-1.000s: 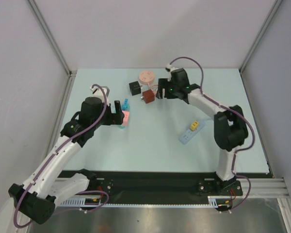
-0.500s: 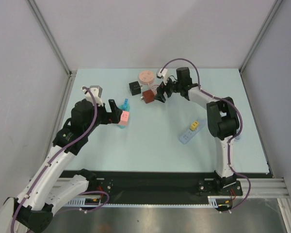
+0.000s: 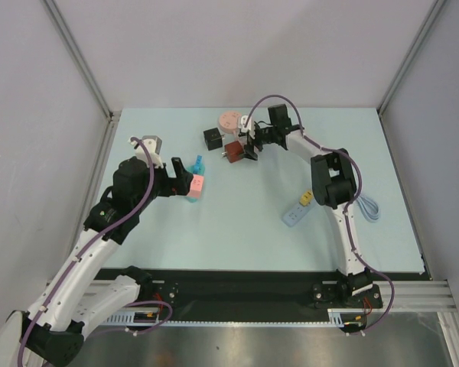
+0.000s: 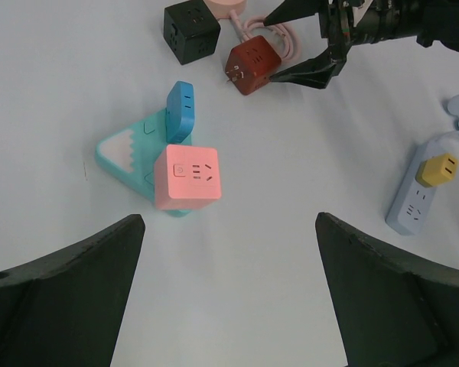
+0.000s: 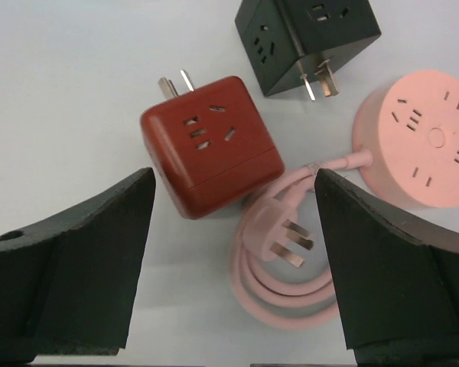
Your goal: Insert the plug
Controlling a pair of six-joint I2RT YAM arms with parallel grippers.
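right jaws wide open, empty, pink plug (image 5: pixel 274 241) and red cube (image 5: pixel 206 145) between them; left jaws wide open, empty.

There are a dark red cube (image 5: pixel 210 145), black cube (image 5: pixel 306 38), pink socket (image 5: pixel 421 138), pink cube (image 4: pixel 187 176), yellow plug (image 4: pixel 437 168) and pale blue strip (image 4: pixel 411 205).
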